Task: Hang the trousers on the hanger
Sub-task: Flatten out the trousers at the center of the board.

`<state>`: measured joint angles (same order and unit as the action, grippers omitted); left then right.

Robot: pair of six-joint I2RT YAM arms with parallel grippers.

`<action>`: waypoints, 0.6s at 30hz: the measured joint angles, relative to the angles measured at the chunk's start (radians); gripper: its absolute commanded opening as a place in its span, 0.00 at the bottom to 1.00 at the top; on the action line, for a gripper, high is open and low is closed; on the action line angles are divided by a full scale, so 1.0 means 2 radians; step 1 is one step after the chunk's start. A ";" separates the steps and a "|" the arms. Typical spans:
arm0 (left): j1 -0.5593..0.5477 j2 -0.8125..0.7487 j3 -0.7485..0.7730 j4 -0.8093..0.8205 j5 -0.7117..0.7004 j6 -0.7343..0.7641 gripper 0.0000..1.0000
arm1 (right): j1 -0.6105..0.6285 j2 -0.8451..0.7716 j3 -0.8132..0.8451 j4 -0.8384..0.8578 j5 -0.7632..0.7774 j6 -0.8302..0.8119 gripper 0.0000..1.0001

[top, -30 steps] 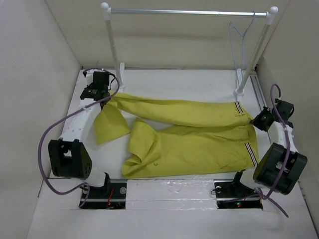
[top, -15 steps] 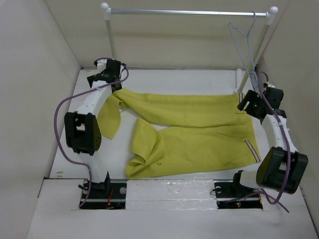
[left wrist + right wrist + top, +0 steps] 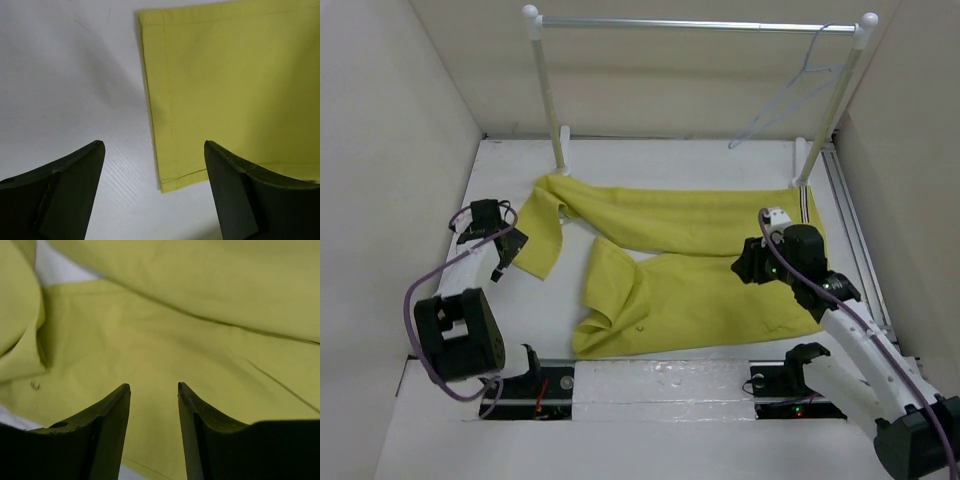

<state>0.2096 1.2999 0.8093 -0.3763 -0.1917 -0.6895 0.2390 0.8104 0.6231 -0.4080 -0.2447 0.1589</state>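
The mustard-yellow trousers (image 3: 700,265) lie flat on the white table, legs pointing left and the striped waistband (image 3: 804,212) at the right. The upper leg's end is folded back, and its hem corner (image 3: 167,182) lies between my left fingers. My left gripper (image 3: 506,258) (image 3: 154,145) is open, low over the table beside that hem and holding nothing. Also open and empty, my right gripper (image 3: 748,266) (image 3: 154,386) hovers over the seat of the trousers. The pale wire hanger (image 3: 803,68) hangs tilted from the rail at the far right.
A silver rail (image 3: 700,24) on two white posts (image 3: 549,95) spans the back of the table. Beige walls close in the left, right and back. Purple cables loop beside the left arm. Both arm bases sit at the near edge.
Both grippers opened. The left arm drew back to the folded hem and the right arm came over the trousers' middle. The hanger swung out to the left.
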 measured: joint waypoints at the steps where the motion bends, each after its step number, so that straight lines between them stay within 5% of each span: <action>1: 0.000 0.022 0.001 0.006 0.005 -0.005 0.76 | 0.021 -0.001 -0.002 -0.004 0.000 -0.003 0.51; 5: 0.000 0.105 0.004 0.027 0.016 -0.021 0.63 | 0.096 0.002 -0.002 -0.007 0.007 -0.011 0.53; 9: 0.000 0.133 0.015 0.057 0.012 -0.029 0.02 | 0.157 0.010 0.003 -0.016 0.027 -0.010 0.53; 18: -0.001 0.229 0.134 0.038 -0.044 -0.012 0.00 | 0.227 0.023 0.049 -0.026 0.078 0.013 0.54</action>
<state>0.2073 1.7588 1.0775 -0.3012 -0.2790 -0.7128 0.6937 0.8558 0.7208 -0.4595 -0.0883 0.1841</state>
